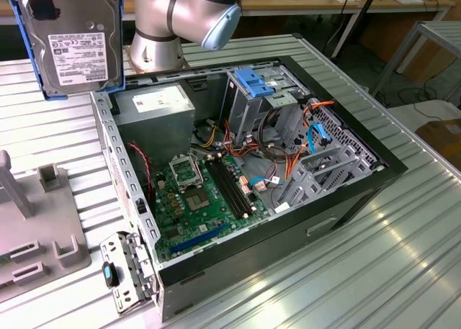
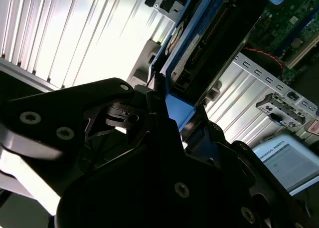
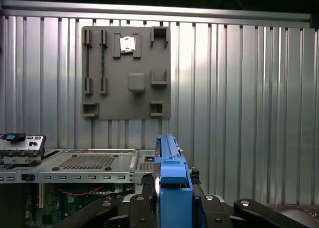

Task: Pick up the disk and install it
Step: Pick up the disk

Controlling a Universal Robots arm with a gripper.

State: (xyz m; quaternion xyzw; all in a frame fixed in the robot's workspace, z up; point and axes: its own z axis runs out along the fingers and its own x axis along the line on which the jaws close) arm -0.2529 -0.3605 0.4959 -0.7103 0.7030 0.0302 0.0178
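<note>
Disk (image 1: 72,41) gripped, held high at far left of open case (image 1: 346,203).
I observed the black gripper (image 3: 172,203) closed on its blue plastic rail; the flat rectangular body hung upright above the ribbed metal table (image 1: 374,271).

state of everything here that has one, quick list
disk, held upright in the air by the gripper
gripper, shut on the disk's blue rails
computer case, lying on its side, open on top
grey holder plate, lying flat, three parts seated in it
</note>
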